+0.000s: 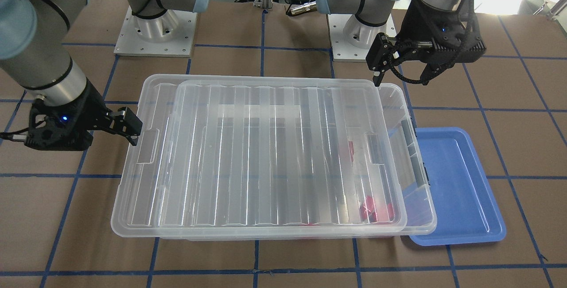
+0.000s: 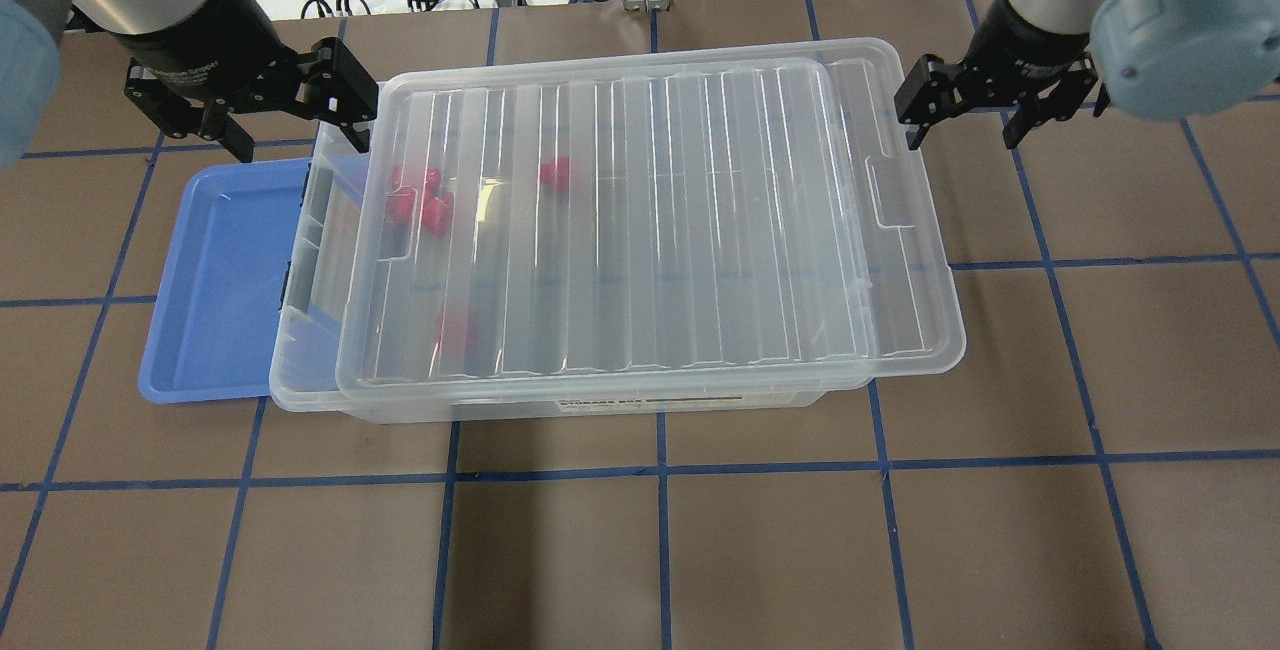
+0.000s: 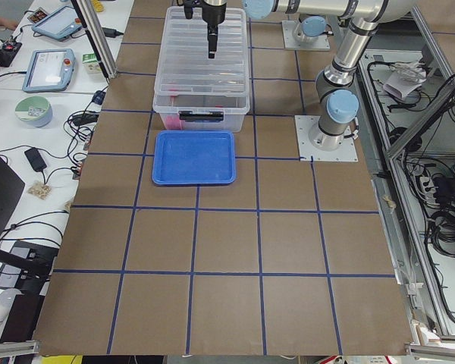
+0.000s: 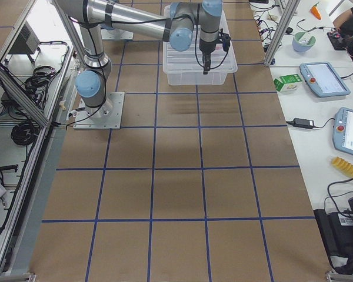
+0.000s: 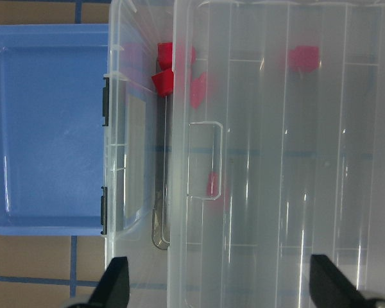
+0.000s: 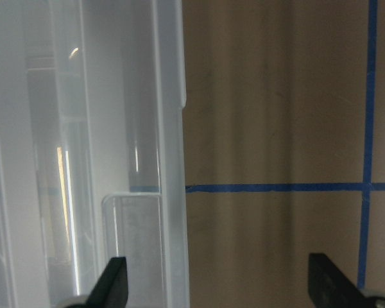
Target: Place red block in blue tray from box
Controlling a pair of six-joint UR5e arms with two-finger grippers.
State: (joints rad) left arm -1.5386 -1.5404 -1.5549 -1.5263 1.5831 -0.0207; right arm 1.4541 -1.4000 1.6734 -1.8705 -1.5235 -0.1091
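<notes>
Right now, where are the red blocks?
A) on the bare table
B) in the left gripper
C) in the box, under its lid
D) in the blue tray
C: the red blocks show through the clear lid inside the box; none lie in the blue tray.

From where I stand: one box (image 2: 600,406), one lid (image 2: 650,230), one blue tray (image 2: 215,270). Two grasping parts: left end effector (image 2: 300,125), right end effector (image 2: 960,125). Roughly six red blocks (image 2: 555,173) show through the lid, too blurred for a sure count.

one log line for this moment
lid askew on box | red blocks inside | blue tray no block | left end effector open | right end effector open
</notes>
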